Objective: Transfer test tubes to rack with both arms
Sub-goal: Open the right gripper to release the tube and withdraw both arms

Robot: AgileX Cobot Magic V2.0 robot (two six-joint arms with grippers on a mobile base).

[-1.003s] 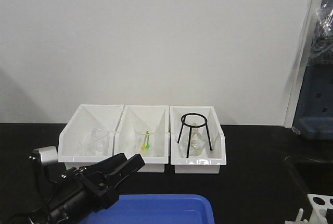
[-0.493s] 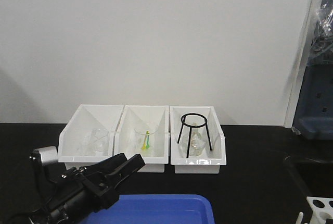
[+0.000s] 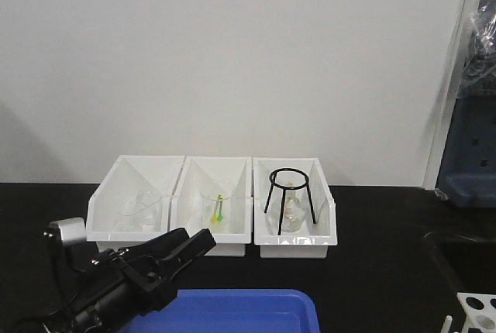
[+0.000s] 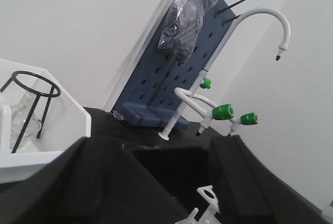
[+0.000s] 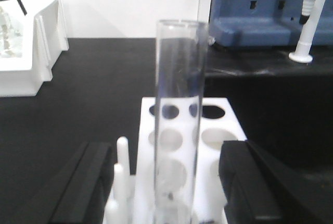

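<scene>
The test tube (image 5: pixel 179 114) stands upright in the rack (image 5: pixel 218 130) between the right gripper's (image 5: pixel 164 193) wide-open, empty jaws; a sideways retreat could topple it. The left gripper (image 3: pixel 182 249) hangs open, empty.

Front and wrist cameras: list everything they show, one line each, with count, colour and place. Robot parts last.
test tube: one, clear, upright over the rack, between the right gripper's fingers
rack: one, white, on the black counter's right
bins: three, white, side by side at the wall, holding clear glassware
tripod stand: one, black, in the right bin
tray: one, blue, front edge
pegboard: one, blue-grey, beside the sink
faucet: one, white with green knobs, at the sink
left gripper: black, open, empty, above the tray's left
right gripper: black, fingers apart either side of the tube
</scene>
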